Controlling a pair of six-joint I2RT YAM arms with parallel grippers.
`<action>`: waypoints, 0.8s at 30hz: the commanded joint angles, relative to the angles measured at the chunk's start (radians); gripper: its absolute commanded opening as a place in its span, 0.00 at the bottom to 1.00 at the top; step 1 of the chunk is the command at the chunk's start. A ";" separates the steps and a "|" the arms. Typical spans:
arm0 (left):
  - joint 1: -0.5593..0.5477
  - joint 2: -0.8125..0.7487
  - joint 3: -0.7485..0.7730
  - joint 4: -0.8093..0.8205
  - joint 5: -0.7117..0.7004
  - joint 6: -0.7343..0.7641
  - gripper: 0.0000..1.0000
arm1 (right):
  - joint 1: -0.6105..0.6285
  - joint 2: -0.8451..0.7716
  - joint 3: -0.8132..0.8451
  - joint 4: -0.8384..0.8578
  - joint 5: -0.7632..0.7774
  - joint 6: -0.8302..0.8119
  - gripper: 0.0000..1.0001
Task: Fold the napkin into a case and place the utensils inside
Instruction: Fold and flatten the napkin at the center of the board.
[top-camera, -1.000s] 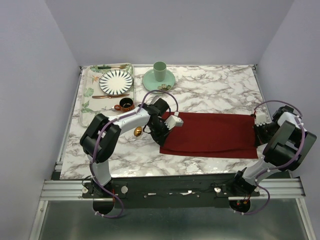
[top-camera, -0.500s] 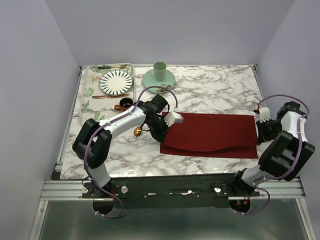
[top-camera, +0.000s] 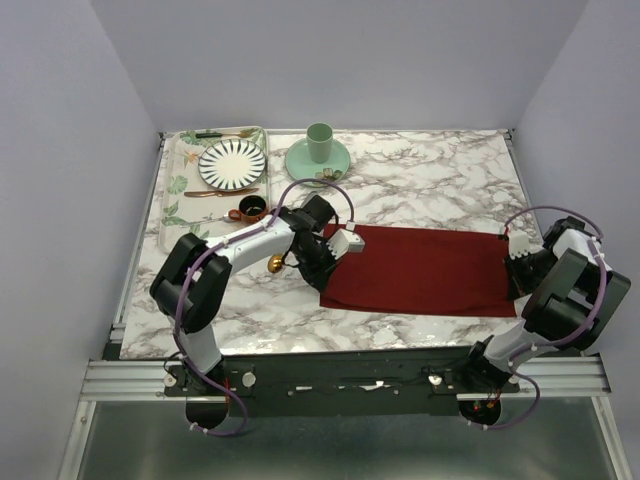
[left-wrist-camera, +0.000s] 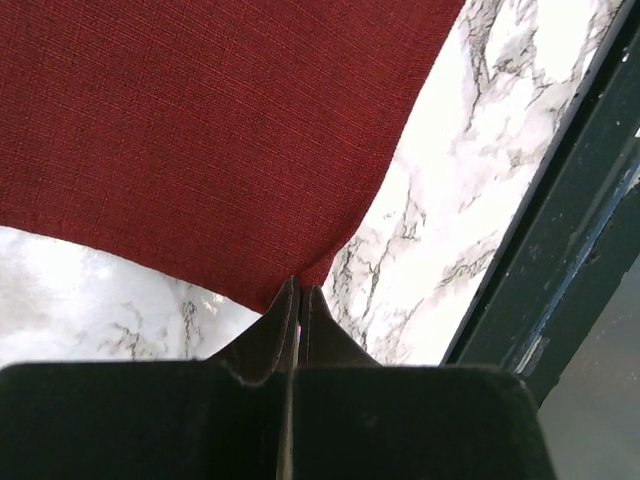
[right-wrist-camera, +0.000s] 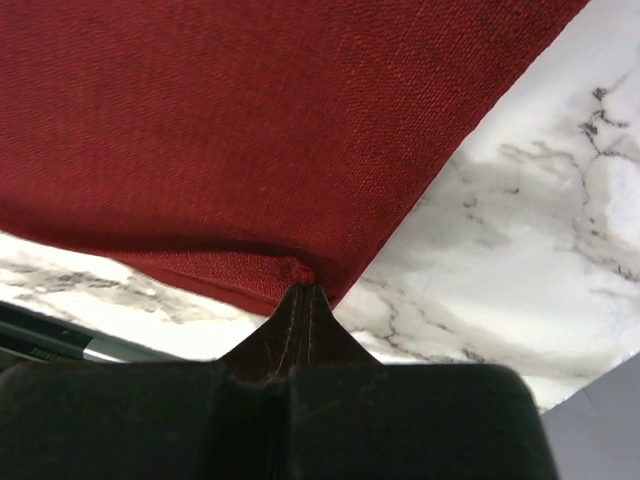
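Dark red cloth, the napkin (top-camera: 420, 270), lay on the marble table (top-camera: 430, 190) as a long rectangle. Its long axis ran left to right across the table, roughly in line with the near edge, and its short ends pointed at the two arms. It sat in the near half of the table, right of centre, flat apart from a slight lift at each end.

At the left end, the left gripper (left-wrist-camera: 298, 295) had its jaws pressed together on a corner of the cloth, with the red tip caught between the black fingers. At the right end, the right gripper (right-wrist-camera: 305, 293) was clamped the same way on a corner there, and the cloth rose off the marble towards it and cast a shadow underneath.

Just left of the napkin, beside the left arm, a small gold spoon (top-camera: 275, 263) showed only in part. Farther back and to the left stood a patterned tray (top-camera: 172, 200) holding a striped plate (top-camera: 232, 163), with a small brown cup (top-camera: 252, 208) at its near right corner. A green cup (top-camera: 319, 142) stood on a green saucer (top-camera: 300, 160) behind the napkin, well apart from it.
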 joint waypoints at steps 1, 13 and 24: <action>-0.002 0.037 -0.021 0.034 -0.012 -0.010 0.00 | -0.011 0.041 -0.006 0.064 0.029 0.016 0.01; -0.001 0.013 -0.012 0.023 -0.028 -0.001 0.00 | -0.011 -0.020 0.048 -0.022 -0.005 0.005 0.01; -0.016 -0.021 -0.012 0.002 -0.007 -0.013 0.00 | -0.011 -0.040 0.047 -0.049 -0.006 -0.019 0.01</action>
